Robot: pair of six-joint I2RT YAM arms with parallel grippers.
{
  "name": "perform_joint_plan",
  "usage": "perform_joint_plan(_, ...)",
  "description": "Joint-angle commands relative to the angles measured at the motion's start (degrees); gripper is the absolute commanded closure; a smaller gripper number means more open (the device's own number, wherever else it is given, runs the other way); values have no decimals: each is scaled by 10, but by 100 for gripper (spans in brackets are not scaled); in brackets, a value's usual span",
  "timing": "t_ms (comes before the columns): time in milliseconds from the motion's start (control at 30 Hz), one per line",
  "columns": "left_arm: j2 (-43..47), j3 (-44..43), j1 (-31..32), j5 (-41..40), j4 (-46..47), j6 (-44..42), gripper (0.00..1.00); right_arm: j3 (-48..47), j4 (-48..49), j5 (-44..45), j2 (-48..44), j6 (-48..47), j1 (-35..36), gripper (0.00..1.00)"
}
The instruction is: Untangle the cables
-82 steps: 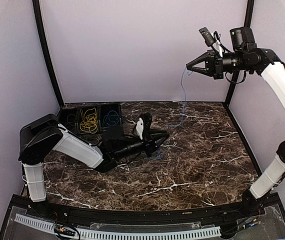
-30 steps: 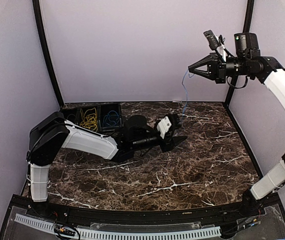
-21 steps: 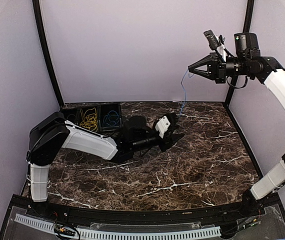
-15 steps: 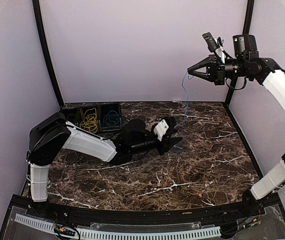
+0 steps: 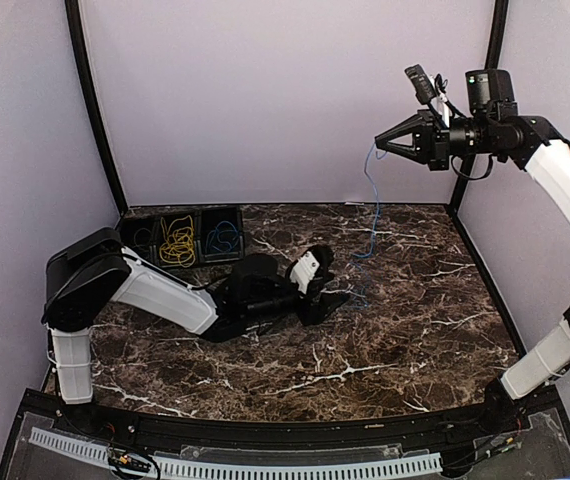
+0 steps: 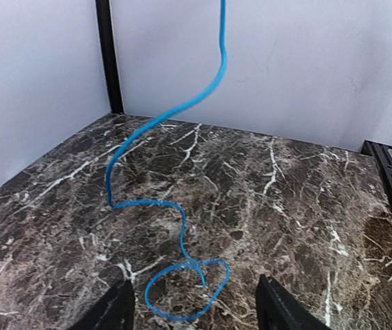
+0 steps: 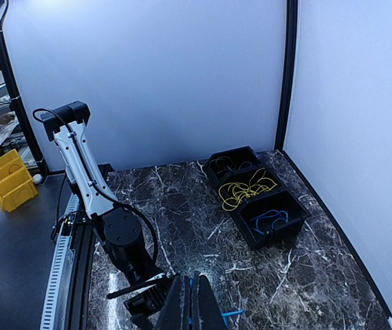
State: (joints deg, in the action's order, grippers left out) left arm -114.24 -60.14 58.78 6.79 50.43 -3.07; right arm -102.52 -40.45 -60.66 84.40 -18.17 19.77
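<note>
A blue cable [image 5: 369, 200] hangs from my right gripper [image 5: 379, 146], which is held high at the back right and shut on its top end. In the right wrist view the blue strand [image 7: 191, 283] shows between the pressed fingers [image 7: 179, 309]. The cable's lower end dangles above the marble as a small loop [image 6: 186, 289]. My left gripper [image 6: 192, 313] is low over the table and open, with the loop just ahead between its fingertips [image 6: 112, 311] and untouched. From above, the left gripper [image 5: 333, 296] sits mid-table. A yellow cable [image 5: 177, 240] lies in a bin.
Three joined black bins [image 5: 241, 244] stand at the back left: one holds dark cords [image 5: 143, 237], the middle the yellow bundle, the right another blue cable [image 5: 222, 237]. Purple walls with black corner posts [image 5: 93, 110] close in the table. The left arm [image 7: 117, 237] stretches across the marble.
My left gripper has moved lower, and its jaws now stand wider. The right gripper stays high, still shut on the blue cable.
</note>
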Motion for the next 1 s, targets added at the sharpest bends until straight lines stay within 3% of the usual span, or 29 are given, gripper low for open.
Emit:
perform_joint_plan(0, 30, 6, 2, -85, 30, 53, 34, -1, 11, -7, -12, -1, 2, 100)
perform_joint_plan(167, 9, -23, -12, -116, 46, 95, 30, 3, 13, -8, -12, 0, 3, 100)
perform_joint_plan(367, -52, -105, -41, -164, 35, 152, 33, -4, 9, -3, -5, 1, 3, 100)
perform_joint_plan(533, -89, -109, -64, -97, 121, 171, 56, -13, 3, 4, 1, -2, 3, 100)
perform_joint_plan(600, -95, -104, -66, -63, 159, 155, 60, -12, 2, 7, 1, -4, 3, 100)
perform_joint_plan(700, -98, -110, -67, -34, 172, 127, 59, -12, 1, 11, 4, -5, 3, 100)
perform_joint_plan(867, -96, -125, -65, 58, 155, 85, 50, -15, -1, 13, 8, -6, 3, 100)
perform_joint_plan(967, -82, -110, -58, 73, 142, 45, 45, -18, -2, 15, 9, -6, 2, 100)
